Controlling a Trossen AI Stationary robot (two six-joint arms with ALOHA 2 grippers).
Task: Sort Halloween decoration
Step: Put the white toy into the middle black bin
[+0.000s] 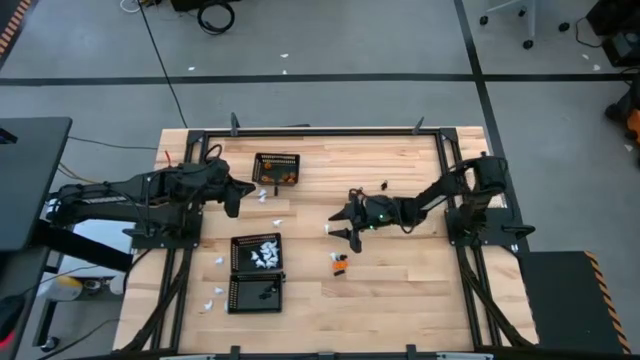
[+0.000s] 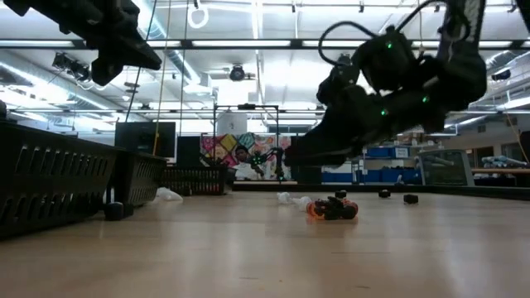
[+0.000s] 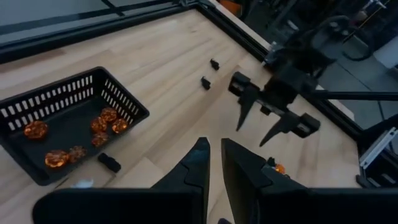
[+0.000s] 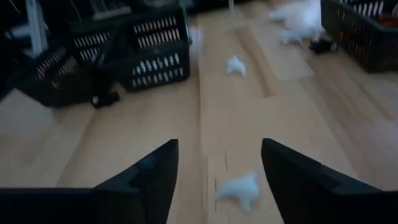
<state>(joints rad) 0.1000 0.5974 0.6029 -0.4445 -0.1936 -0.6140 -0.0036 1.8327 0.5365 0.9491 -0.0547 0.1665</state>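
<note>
My right gripper (image 4: 217, 171) is open and hovers above the table's middle (image 1: 341, 227), fingers pointing down toward the left. A small white piece (image 4: 239, 186) lies on the wood under the gap between its fingers, untouched; it also shows in the high view (image 1: 327, 228). My left gripper (image 3: 214, 165) is shut and empty, raised near the basket (image 1: 277, 168) that holds orange pieces (image 3: 99, 124). More white pieces (image 1: 263, 197) lie loose at mid-table. An orange and a black piece (image 1: 340, 262) lie together toward the near edge.
A basket with white pieces (image 1: 258, 252) and one with black pieces (image 1: 256, 293) stand near the front left. Black pieces (image 3: 205, 83) lie near the far right. More white pieces (image 1: 215, 297) lie left of the baskets. A black frame (image 1: 320, 130) borders the table.
</note>
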